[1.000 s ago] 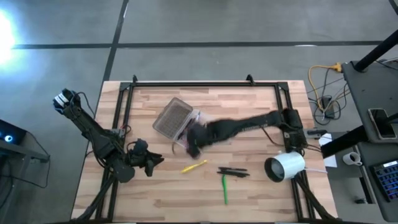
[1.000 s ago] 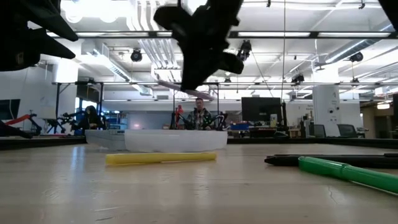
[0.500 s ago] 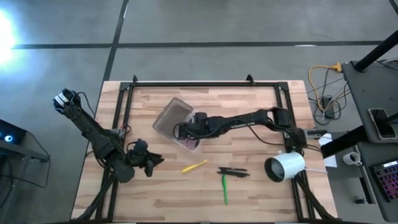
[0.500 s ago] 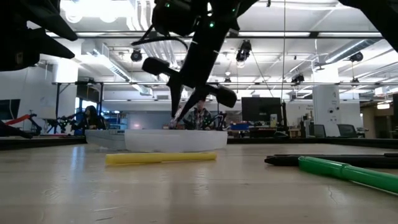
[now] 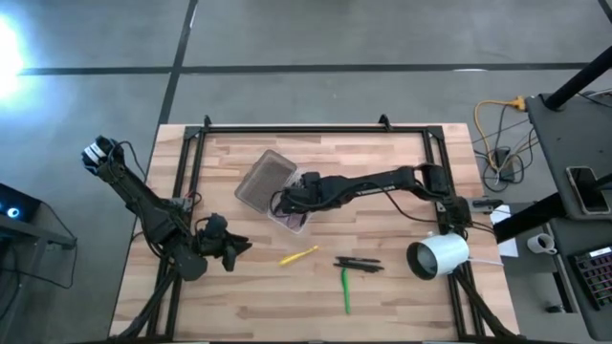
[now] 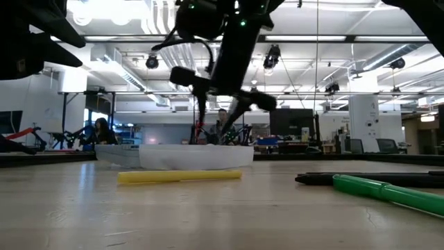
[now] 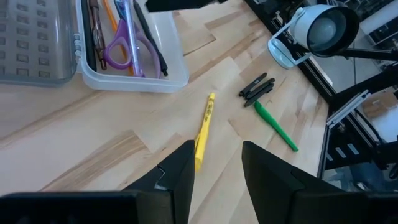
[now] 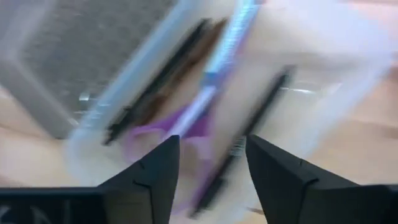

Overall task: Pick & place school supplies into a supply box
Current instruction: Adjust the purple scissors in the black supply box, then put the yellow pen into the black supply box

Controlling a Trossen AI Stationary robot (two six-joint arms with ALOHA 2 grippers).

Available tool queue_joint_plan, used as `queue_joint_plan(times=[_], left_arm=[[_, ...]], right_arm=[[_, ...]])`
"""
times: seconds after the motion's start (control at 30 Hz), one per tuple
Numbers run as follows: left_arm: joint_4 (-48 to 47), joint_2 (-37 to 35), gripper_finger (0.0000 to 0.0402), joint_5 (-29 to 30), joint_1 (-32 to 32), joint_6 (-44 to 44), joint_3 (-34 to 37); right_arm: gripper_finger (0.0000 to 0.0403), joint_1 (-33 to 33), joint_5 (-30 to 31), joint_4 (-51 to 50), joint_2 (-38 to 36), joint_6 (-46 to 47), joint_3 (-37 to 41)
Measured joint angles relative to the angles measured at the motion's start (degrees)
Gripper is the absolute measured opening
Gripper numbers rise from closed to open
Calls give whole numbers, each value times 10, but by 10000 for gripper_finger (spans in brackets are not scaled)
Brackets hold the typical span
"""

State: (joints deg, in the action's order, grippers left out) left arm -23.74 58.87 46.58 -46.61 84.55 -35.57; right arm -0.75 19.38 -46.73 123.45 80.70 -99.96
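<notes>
Jaws: right gripper spread open and empty, fingers pointing down over the supply box; left gripper parted, nothing between its fingers.
Right arm: reaches from the table's right edge across to the box; in the low view the gripper hangs just above the box rim.
Left arm: parked near the table's left edge, gripper high over bare wood.
Supply box: lies open, left of table centre; ribbed grey half on the far-left side, clear tray beside it.
In the tray: purple-handled scissors, a black pen, an orange pencil beside a dark stick; right wrist view is motion-blurred but shows the same scissors.
On the table: yellow pencil just in front of the box, apart from it; two black pens side by side to its right; green marker near the front edge.
Other: white cylinder at the right edge.
</notes>
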Motion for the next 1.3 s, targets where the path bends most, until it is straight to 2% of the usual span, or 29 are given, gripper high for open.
queue_joint_plan(times=[0.13, 0.33, 0.5, 0.63, 0.87, 1.0, 1.3], left_arm=[[0, 0, 117, 0, 0, 0, 0], [0, 0, 117, 0, 0, 0, 0], [0, 0, 117, 0, 0, 0, 0], [0, 0, 117, 0, 0, 0, 0], [1, 1, 117, 1, 0, 0, 0], [4, 12, 117, 2, 0, 2, 0], [17, 42, 117, -1, 0, 17, 0]], right_arm=[[186, 15, 2, -49, -5, -20, 0], [179, 58, 2, -12, -1, -40, 0], [167, 85, -39, 38, 11, -42, 0], [160, 83, -43, 75, 17, -25, 0], [142, 80, -56, 60, 50, -10, 0], [130, 76, -57, 94, 58, -10, 0], [84, 78, -53, 118, 58, -69, -20]])
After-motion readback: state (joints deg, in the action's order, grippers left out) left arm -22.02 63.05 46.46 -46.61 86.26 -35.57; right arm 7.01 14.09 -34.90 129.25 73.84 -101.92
